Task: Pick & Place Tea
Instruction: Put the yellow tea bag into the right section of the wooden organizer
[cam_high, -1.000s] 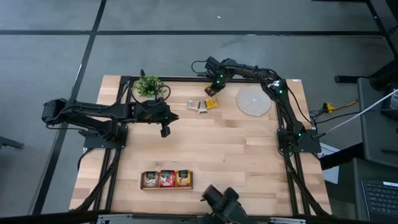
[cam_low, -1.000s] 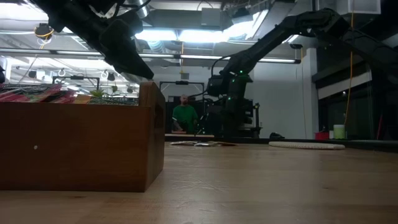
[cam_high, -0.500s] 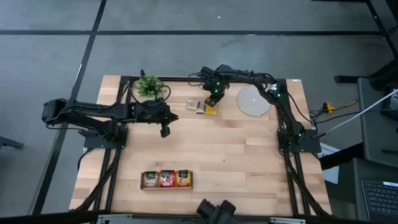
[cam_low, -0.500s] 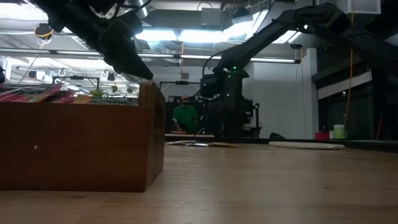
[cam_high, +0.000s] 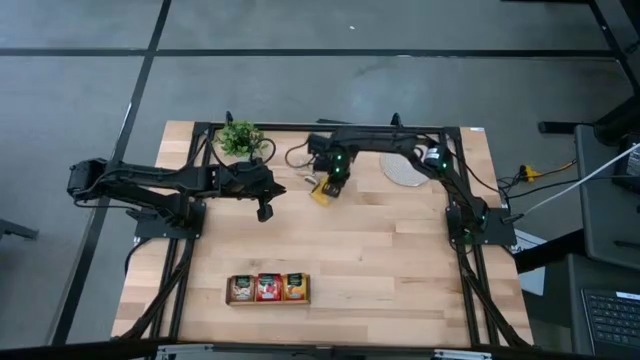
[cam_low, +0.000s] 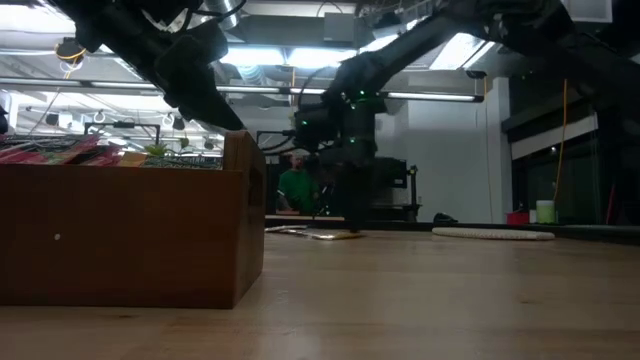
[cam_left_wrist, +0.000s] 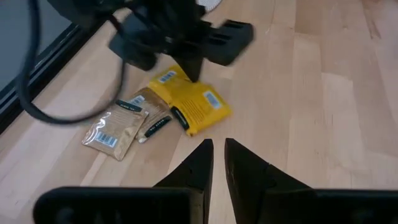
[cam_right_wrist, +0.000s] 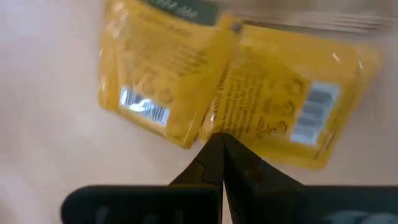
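Several tea sachets lie flat on the table at the far middle: two yellow ones (cam_left_wrist: 199, 109) (cam_left_wrist: 165, 78) and two brownish ones (cam_left_wrist: 118, 127). My right gripper (cam_high: 324, 188) is shut and points down onto the yellow sachets (cam_right_wrist: 267, 106). My left gripper (cam_high: 265, 210) hangs above the table left of the sachets, holding nothing, with only a slit between its fingers (cam_left_wrist: 219, 148). The wooden tray (cam_high: 268, 288) stands near the front edge with sachets in its three compartments. My right gripper presses its shut fingertips (cam_left_wrist: 191, 71) down on the yellow sachets from above, pointing steeply down. The tips meet them where one yellow sachet overlaps the other (cam_right_wrist: 214, 127). Both sachets lie flat on the table.
A small potted plant (cam_high: 240, 137) stands at the far left. The round woven mat (cam_high: 405, 170) lies at the far right, partly under the right arm. In the low view the tray (cam_low: 130, 235) fills the left foreground, and a person (cam_low: 293, 188) sits beyond the table.
My right gripper has swung from beside the mat toward the table's left and near edge, rolling its wrist, and has stayed low. The yellow sachets have slid along the table with it, toward the left and near side.
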